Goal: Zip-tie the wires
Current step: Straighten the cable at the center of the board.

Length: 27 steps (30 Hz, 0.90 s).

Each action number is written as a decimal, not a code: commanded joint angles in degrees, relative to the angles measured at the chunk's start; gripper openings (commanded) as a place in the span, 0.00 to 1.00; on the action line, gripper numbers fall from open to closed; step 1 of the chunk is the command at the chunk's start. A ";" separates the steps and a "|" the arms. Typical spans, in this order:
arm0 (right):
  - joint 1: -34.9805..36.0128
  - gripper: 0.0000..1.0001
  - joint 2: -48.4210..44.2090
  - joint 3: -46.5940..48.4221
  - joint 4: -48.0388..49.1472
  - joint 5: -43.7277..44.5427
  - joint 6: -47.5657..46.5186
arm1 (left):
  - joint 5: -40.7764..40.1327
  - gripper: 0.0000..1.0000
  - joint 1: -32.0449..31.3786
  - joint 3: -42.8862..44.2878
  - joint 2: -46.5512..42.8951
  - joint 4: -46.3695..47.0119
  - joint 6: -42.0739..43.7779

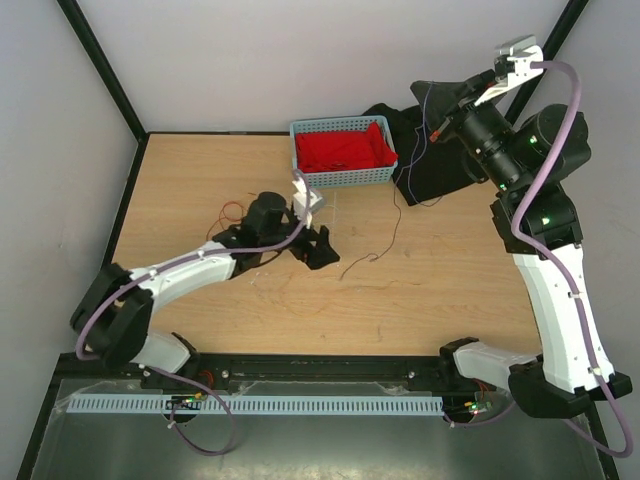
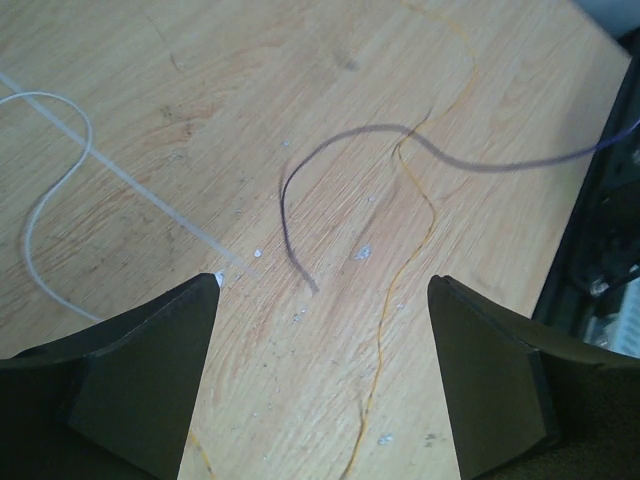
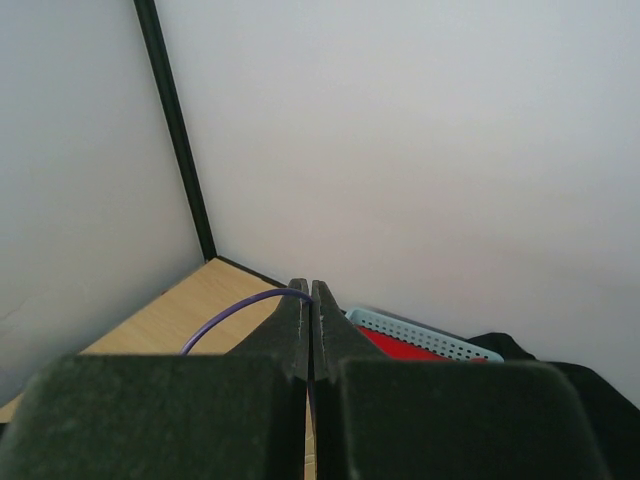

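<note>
Here the wires (image 2: 285, 210) lie on the table below the spread left claw (image 2: 322, 288), seemingly untouched.

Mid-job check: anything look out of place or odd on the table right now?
Yes. The right claw, raised high over the far right corner, pinches one purple wire that trails down to the table. The other wires lie scattered, not bundled, by the open left claw.

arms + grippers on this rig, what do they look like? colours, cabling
Both the left arm and right arm have white links and black joints, with a lilac cable looped along each. Small green lights glow on the right arm's joints. The left gripper and right gripper are matte black, wedge-shaped.
</note>
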 commanded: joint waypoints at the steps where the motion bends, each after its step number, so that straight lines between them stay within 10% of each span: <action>1: -0.09 0.00 -1.55 0.73 2.46 0.09 0.18 | -1.98 0.87 -3.38 3.55 4.96 1.38 9.93; 27: -0.10 0.00 -3.54 0.58 2.36 -0.63 0.63 | -1.91 0.84 -12.48 23.94 32.76 5.22 10.73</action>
